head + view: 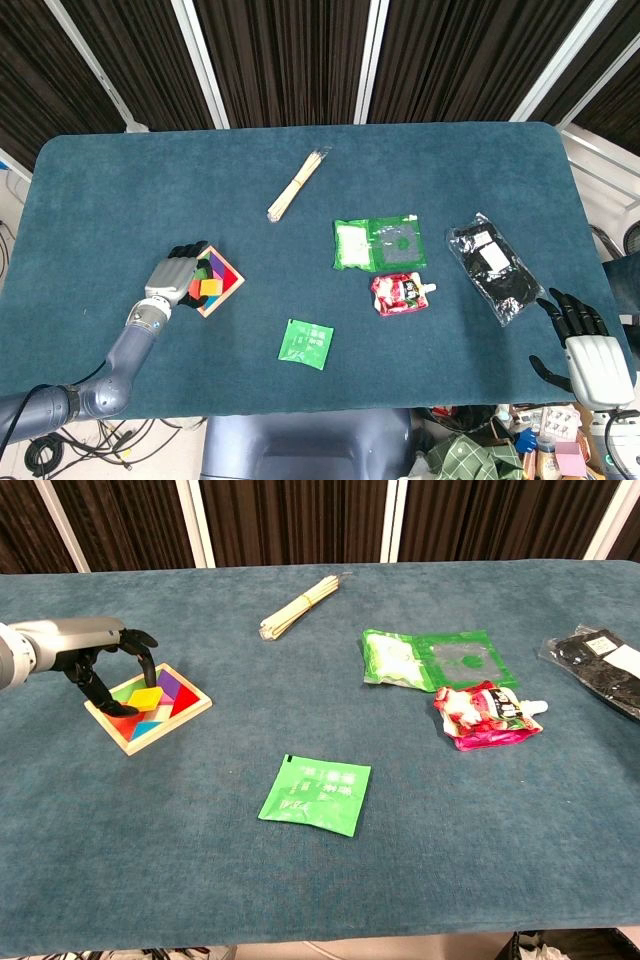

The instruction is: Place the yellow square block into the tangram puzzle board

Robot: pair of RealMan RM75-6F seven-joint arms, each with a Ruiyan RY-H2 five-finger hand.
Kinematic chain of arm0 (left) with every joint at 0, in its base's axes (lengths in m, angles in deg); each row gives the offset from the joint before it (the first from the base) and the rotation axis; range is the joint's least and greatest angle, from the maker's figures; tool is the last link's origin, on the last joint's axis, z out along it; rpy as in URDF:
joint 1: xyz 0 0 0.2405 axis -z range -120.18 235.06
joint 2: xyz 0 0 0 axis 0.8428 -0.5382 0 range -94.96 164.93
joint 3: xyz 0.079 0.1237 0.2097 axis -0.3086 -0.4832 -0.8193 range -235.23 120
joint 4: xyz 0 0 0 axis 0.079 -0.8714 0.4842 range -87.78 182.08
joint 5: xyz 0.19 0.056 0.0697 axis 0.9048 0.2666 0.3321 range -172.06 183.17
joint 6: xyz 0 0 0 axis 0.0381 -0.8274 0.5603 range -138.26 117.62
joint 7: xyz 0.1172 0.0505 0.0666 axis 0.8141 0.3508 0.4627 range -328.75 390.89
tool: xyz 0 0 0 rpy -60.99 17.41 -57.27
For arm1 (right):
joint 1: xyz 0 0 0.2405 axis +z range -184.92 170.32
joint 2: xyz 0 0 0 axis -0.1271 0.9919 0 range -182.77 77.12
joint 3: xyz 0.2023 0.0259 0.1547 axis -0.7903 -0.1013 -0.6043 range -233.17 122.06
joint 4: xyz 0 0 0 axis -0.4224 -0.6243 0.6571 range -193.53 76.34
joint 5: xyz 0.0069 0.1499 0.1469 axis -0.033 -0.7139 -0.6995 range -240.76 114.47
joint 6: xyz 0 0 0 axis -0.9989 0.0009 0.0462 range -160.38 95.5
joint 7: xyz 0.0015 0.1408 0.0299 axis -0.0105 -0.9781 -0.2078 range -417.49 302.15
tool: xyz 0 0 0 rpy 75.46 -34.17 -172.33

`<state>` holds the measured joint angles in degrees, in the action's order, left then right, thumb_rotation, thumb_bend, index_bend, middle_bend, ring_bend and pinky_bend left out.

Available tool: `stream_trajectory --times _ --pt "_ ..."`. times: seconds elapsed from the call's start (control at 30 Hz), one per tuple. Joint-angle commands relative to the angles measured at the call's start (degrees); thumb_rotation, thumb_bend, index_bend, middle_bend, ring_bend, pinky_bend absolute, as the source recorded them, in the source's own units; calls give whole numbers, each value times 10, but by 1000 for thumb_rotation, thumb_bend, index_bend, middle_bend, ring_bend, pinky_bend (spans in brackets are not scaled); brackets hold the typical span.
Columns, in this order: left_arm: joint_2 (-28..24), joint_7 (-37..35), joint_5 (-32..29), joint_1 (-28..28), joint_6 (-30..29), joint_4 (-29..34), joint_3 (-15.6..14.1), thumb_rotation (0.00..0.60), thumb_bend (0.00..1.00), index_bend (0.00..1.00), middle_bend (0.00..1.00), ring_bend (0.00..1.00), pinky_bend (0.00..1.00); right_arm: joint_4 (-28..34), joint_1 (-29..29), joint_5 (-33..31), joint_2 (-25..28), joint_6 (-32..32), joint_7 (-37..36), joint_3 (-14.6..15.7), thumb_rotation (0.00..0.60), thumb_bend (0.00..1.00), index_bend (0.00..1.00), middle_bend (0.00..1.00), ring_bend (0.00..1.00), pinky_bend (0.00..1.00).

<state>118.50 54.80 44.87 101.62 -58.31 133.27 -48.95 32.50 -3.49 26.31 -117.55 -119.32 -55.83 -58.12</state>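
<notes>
The wooden tangram puzzle board [228,294] [128,738] lies at the table's left side with coloured pieces in it. The yellow square block [210,288] [147,698] is held just above those pieces. My left hand [172,276] [92,652] arches over the board's left part, and its fingertips [150,670] still close around the block. My right hand [587,345] hangs past the table's lower right corner, fingers spread and holding nothing; the chest view does not show it.
A green sachet [306,343] [317,794] lies near the front edge. A bundle of wooden sticks [298,184] [300,606] lies further back. Green packets [378,243] [437,658], a red pouch [400,293] [487,714] and a black package [491,265] [600,660] occupy the right half.
</notes>
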Motion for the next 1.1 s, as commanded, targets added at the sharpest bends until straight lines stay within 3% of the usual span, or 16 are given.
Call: stream_trajectory --times 0.03,0.67,1.1 --pt "7 -3 -3 3 5 -9 -3 600 337 452 0 0 0 0 0 0 0 0 0 0 600 163 147 40 72 129" --pt "46 28 26 17 -23 -53 -23 600 336 446 0 0 0 -1 0 -1 0 -1 0 -1 600 164 147 40 72 129" --pt "51 51 8 14 -49 -53 -23 600 335 444 0 0 0 -1 0 0 -1 -1 0 -1 600 164 147 40 72 129"
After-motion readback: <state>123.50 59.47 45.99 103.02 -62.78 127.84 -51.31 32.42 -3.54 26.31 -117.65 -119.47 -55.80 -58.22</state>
